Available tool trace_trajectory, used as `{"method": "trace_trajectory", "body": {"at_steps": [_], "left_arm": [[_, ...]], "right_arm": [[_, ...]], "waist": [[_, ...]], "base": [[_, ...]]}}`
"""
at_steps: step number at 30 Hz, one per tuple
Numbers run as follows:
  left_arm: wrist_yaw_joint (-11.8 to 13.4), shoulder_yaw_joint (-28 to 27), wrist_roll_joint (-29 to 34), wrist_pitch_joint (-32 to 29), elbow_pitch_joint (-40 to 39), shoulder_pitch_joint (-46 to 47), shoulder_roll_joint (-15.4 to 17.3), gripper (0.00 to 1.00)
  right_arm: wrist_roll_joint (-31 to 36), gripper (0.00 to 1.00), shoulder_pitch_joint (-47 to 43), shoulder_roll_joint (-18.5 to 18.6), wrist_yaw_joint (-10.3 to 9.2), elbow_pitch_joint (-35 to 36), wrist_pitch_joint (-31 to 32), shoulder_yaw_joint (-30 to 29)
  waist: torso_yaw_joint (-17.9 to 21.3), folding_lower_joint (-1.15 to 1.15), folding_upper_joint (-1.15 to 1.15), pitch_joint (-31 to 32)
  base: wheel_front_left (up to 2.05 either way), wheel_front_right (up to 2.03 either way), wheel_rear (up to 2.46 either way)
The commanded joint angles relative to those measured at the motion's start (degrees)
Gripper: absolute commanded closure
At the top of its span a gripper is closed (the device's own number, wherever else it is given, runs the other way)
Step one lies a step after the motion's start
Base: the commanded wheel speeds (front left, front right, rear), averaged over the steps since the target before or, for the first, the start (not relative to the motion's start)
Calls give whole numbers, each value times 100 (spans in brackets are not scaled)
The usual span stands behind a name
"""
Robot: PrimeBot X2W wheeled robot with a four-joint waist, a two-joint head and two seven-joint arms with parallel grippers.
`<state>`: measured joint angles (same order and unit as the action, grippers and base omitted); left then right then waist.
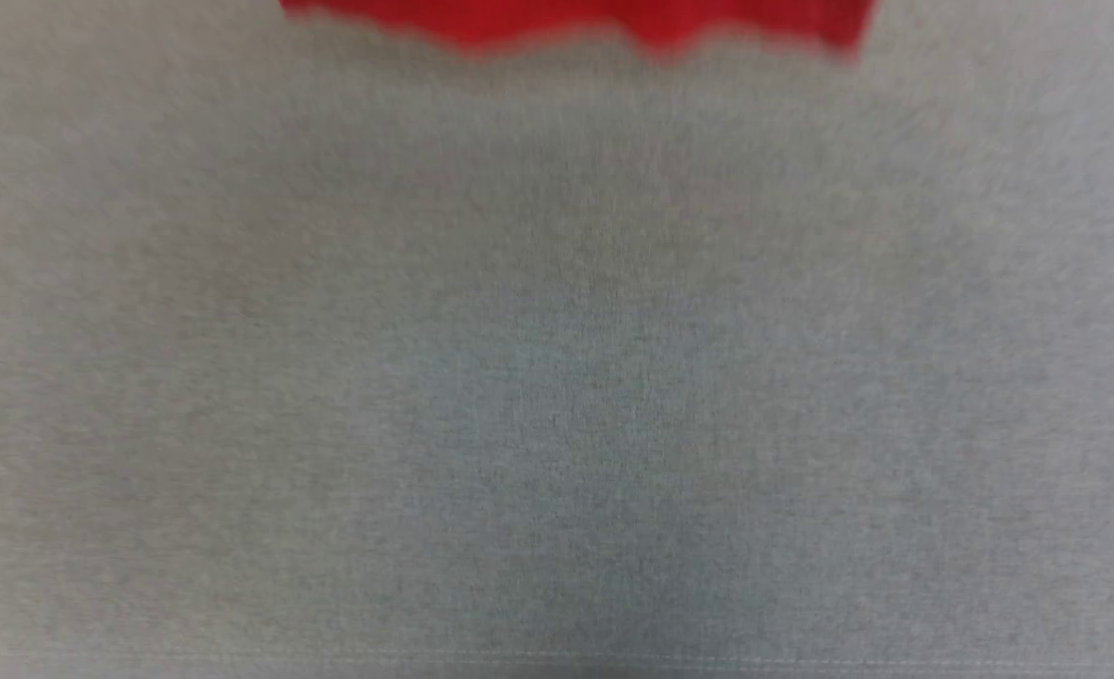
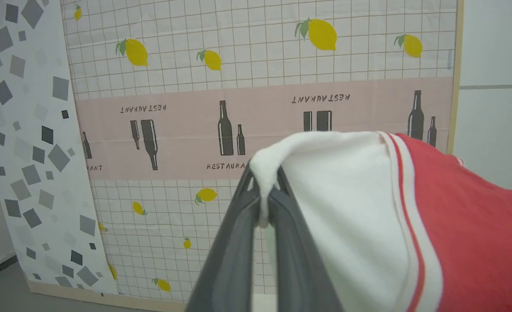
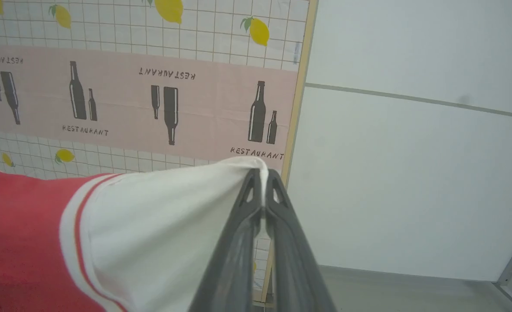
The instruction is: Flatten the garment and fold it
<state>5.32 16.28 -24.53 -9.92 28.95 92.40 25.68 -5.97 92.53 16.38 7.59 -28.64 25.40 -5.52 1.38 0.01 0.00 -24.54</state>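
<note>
- Garment [image 2: 477, 242]: one, red body, white short sleeves with red-and-white trim; held up in the air by both sleeves, stretched between two pincers, in front of a printed screen [image 2: 238, 65].
- Pincers: two, each with two long dark fingers.
- Left pincer [image 2: 263, 184]: clenched on a bunched fold of one white sleeve [image 2: 347, 208], cloth squeezed between the tips and bulging over them; rest of that sleeve and the red body draped off to the right of the left wrist view.
- Right pincer [image 3: 263, 180]: clamped tight on the edge of the second white sleeve [image 3: 160, 225], fingertips pressed together with only a thin line of cloth between; sleeve and red body trailing off to the left of the right wrist view.
- Arm pose: both raised, fingers pointing roughly level toward the screen, not down at the table [image 1: 557, 377].
- Head view, blurred: one strip of red hem [image 1: 575, 24], wavy along its lower edge, at the top border; grey table below it; touching the table or clear of it, cannot tell.
- Behind: the screen, printed with lemons, dark bottles and the word RESTAURANT; one panel [image 2: 21, 130] of scattered grey squares beside it; pale wall [image 3: 412, 151] and grey floor [image 3: 390, 290].
</note>
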Motion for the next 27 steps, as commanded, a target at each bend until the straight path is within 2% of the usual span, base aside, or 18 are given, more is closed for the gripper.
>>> {"method": "trace_trajectory", "body": {"at_steps": [1, 9, 16, 22, 27], "left_arm": [[-25, -28, 51, 147, 111, 192, 16, 100], [-134, -45, 44, 835, 697, 463, -78, 100], [-312, -17, -109, 1198, 1188, 209, -242, 100], [-555, 30, -320, 1542, 1615, -537, -445, 100], [-812, 77, -600, 1941, 1882, -1684, -790, 100]], "right_arm": [[109, 100, 200, -35, -10, -119, -142, -48], [230, 100, 609, -79, -10, -651, -674, -38], [-111, 100, 265, 22, -10, -933, -979, 281], [-736, 100, -654, 123, -10, -958, -1273, 719], [-1447, 100, -1899, 263, -10, -774, -1536, 1096]], "waist": [[120, -1, 0, -721], [122, -1, 0, -1119], [15, -1, 0, -1210], [-115, -1, 0, -927], [-259, -1, 0, -370]], "base": [[0, 0, 0], [0, 0, 0], [0, 0, 0], [0, 0, 0], [0, 0, 0]]}}
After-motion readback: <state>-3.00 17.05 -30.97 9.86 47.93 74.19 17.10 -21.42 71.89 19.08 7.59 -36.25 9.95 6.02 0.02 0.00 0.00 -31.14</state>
